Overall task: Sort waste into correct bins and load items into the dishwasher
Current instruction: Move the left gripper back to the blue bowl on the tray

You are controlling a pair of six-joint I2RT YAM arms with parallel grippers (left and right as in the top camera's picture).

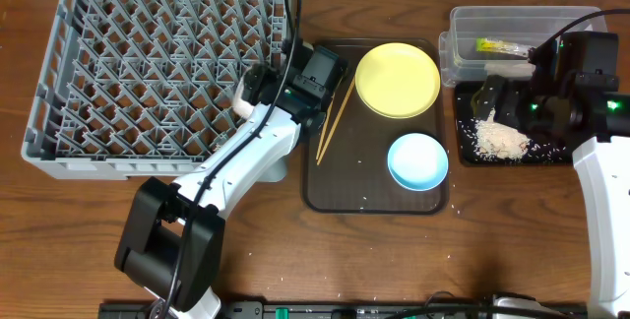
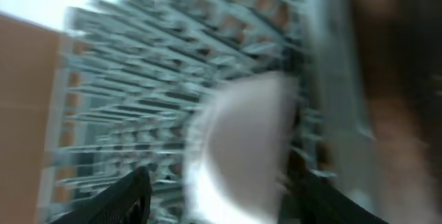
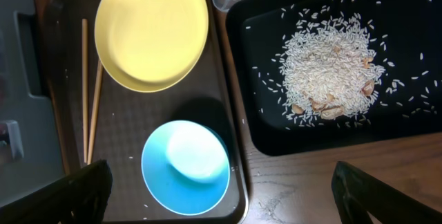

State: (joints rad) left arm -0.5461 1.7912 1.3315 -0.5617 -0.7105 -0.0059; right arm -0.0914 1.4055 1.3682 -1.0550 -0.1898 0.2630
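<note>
Over the right edge of the grey pegged plastic dish rack (image 1: 148, 63), the left gripper (image 2: 228, 196) straddles a blurred white rounded dish (image 2: 242, 141); whether its jaws grip it, I cannot tell. Farther right, the right gripper (image 3: 221, 175) hangs spread wide and empty above the glossy black rectangular tray (image 3: 414, 113) of loose white rice (image 3: 328, 75).

Yellow plate (image 1: 397, 80), light-blue bowl (image 1: 417, 159) (grey rack (image 1: 148, 63)).

Top-down overhead, two close wrist views

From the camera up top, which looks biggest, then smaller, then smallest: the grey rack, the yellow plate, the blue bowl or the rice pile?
1. grey rack, by far the biggest
2. yellow plate
3. blue bowl
4. rice pile, only a little smaller than the bowl
</note>
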